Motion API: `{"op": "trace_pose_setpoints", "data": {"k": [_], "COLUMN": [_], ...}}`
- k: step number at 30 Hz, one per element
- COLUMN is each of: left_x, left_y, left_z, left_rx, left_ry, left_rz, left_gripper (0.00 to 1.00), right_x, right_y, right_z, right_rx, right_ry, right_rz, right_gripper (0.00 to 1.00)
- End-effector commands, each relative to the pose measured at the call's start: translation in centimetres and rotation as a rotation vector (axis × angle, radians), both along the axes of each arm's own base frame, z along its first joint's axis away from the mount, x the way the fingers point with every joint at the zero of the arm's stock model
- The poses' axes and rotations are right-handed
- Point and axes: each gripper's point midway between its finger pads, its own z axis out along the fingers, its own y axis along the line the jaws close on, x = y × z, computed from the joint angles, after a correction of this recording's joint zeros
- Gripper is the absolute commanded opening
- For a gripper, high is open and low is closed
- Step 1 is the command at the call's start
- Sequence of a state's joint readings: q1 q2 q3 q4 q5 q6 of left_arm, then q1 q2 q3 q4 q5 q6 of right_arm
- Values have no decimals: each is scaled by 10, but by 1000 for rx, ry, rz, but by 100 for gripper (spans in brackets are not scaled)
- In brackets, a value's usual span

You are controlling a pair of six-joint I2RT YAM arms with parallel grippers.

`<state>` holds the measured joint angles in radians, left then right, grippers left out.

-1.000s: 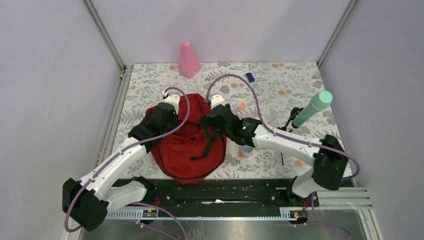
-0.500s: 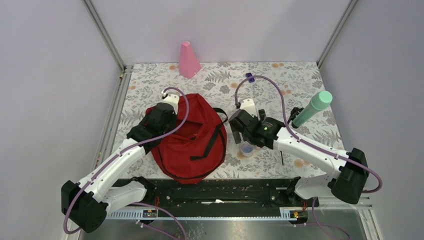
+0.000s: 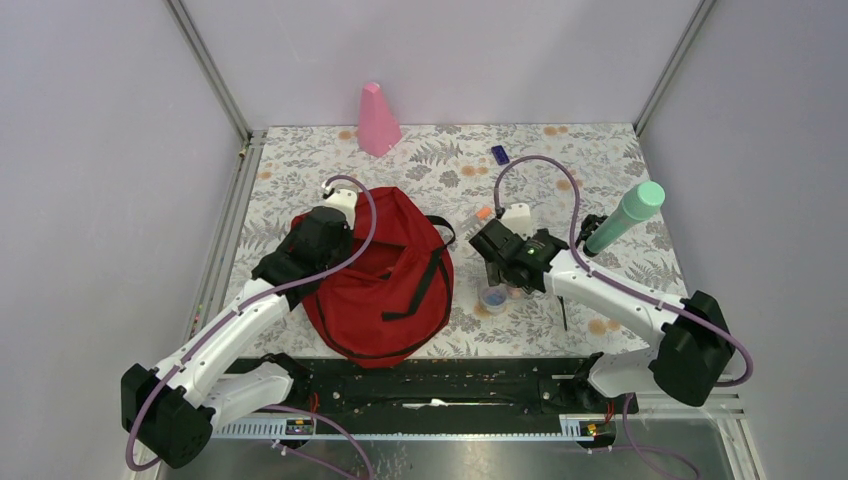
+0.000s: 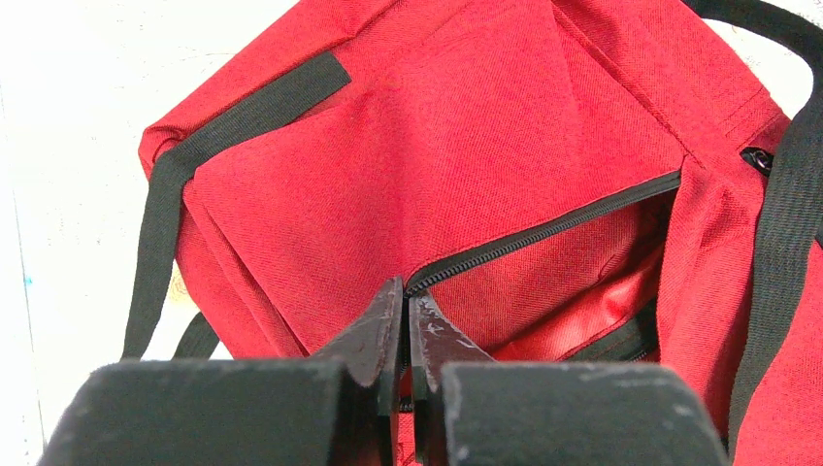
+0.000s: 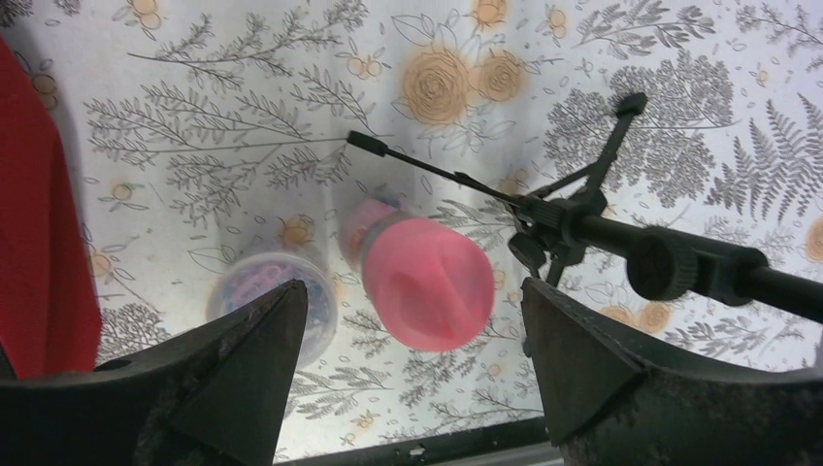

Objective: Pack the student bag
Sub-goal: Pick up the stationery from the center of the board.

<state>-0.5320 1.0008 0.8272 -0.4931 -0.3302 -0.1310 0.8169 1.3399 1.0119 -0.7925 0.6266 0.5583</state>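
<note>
Zip of student bag [image 3: 385,285] gapes, left gripper [image 4: 403,320] pinched shut on its zipper edge; right gripper [image 5: 410,291] spread wide, empty, above pink-capped tube [image 5: 435,286]; clear jar [image 5: 260,277], mini tripod [image 5: 582,209] and green bottle [image 3: 625,217] unpacked.

right hand [image 5: 415,320] no longer over the student bag [image 3: 385,275], now swung rightward off it, fingers spread wide above a pink-capped bottle [image 5: 427,282] and a small clear tub [image 5: 277,291] on the counter [image 3: 560,170], bag's black strap [image 3: 440,228] uncovered
</note>
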Motion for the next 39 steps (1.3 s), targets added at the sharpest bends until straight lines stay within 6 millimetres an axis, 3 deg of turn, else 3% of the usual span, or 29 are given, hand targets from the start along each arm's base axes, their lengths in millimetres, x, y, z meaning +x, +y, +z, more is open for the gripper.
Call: {"op": "trace_pose_setpoints", "data": {"k": [1,11,20,26,31,36,39], "left_x": [14,14,13,15,14,13,14], "left_y": [-2,-2,-1,-3,-5,-7,-10], "left_z": [30,29,29,27,27,29,32], "left_rx": [-55,-50,-47,-46,-53,-64,-78], "left_ry": [-122,-120,-122,-115,-108,-111,-112], "left_rz": [22,20,21,17,7,-1,-11], "left_gripper": [0,0,0,0,0,0,0], "right_x": [13,13,22,19,21,33,44], "right_y": [11,7,15,10,5,6,10], "right_z": [-9,-35,-45,-50,-48,-25,-3], "right_rx": [30,14,76,69,50,50,50], "right_ry": [-22,8,5,0,-22,-94,-157], "right_rz": [-18,-54,-76,-88,-90,-54,-13], "right_gripper": [87,83,77,60,33,2,0]}}
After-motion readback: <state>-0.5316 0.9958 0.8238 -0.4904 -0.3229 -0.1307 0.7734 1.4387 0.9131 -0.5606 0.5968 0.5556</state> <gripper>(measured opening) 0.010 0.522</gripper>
